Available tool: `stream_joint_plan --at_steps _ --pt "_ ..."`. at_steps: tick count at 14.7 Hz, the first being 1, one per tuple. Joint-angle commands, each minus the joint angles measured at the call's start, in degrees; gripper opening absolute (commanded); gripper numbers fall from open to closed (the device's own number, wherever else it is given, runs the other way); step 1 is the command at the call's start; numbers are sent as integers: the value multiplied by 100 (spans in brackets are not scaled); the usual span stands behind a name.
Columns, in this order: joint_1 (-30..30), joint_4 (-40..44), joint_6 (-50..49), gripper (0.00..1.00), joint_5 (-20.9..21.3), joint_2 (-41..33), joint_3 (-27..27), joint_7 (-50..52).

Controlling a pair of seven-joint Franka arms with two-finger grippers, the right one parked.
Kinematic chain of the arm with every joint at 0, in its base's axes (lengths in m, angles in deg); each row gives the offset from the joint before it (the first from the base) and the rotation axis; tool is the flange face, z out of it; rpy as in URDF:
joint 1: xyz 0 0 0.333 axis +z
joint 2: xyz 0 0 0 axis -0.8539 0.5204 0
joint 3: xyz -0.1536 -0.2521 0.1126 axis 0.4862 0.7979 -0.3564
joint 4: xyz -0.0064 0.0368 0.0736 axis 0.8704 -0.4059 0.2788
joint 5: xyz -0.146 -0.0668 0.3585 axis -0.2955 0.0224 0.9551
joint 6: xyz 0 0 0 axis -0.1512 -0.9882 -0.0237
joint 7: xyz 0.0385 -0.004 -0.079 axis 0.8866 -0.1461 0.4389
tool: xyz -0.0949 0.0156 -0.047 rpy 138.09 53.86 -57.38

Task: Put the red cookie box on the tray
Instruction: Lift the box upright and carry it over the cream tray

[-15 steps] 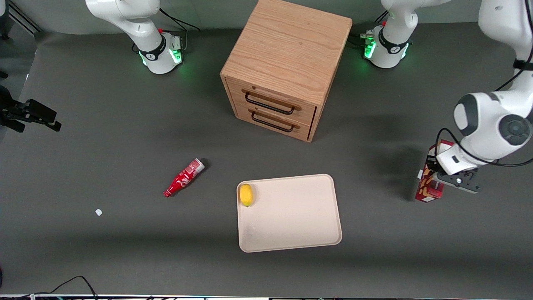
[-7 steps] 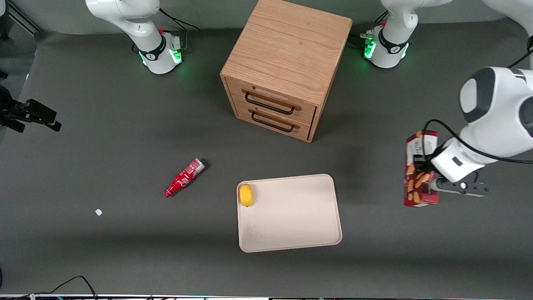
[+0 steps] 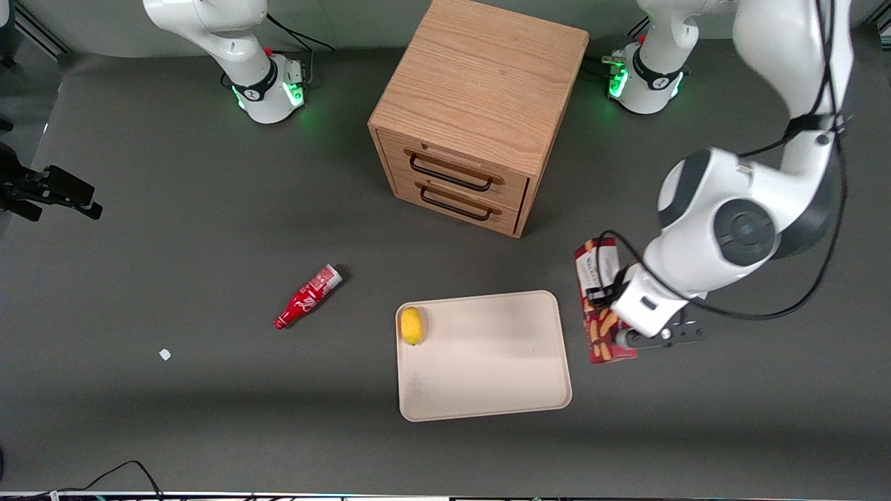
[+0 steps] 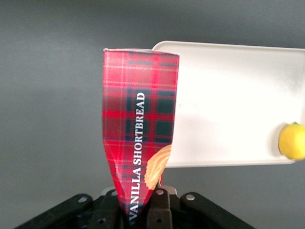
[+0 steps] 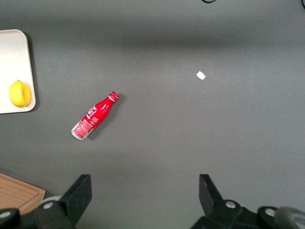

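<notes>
My left gripper (image 3: 614,327) is shut on the red cookie box (image 3: 600,299), a slim dark-red tartan box with tan cookie pictures. It holds the box in the air just beside the tray's edge, on the working arm's side. The box also shows in the left wrist view (image 4: 138,129), pinched between the black fingers (image 4: 161,210). The beige tray (image 3: 494,369) lies flat on the table nearer to the front camera than the drawer cabinet. Its rim shows in the left wrist view (image 4: 228,105) next to the box.
A yellow lemon (image 3: 411,325) lies in the tray's corner. A wooden two-drawer cabinet (image 3: 473,111) stands at the table's middle. A red bottle (image 3: 307,296) lies on the mat toward the parked arm's end, with a small white scrap (image 3: 164,354) farther that way.
My left gripper has lifted the cookie box off the mat and carried it from the working arm's end of the table toward the tray, now just beside the tray's edge.
</notes>
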Motion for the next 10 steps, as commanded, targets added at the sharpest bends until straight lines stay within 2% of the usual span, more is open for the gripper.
stream_joint_plan --at_steps 1,3,7,10 --pt "-288 386 194 0 428 554 -12 349" --pt "-411 386 457 0 692 861 -12 552" --pt "-640 395 1134 0 859 1372 -65 772" --pt "-702 395 1188 0 1158 1565 -82 825"
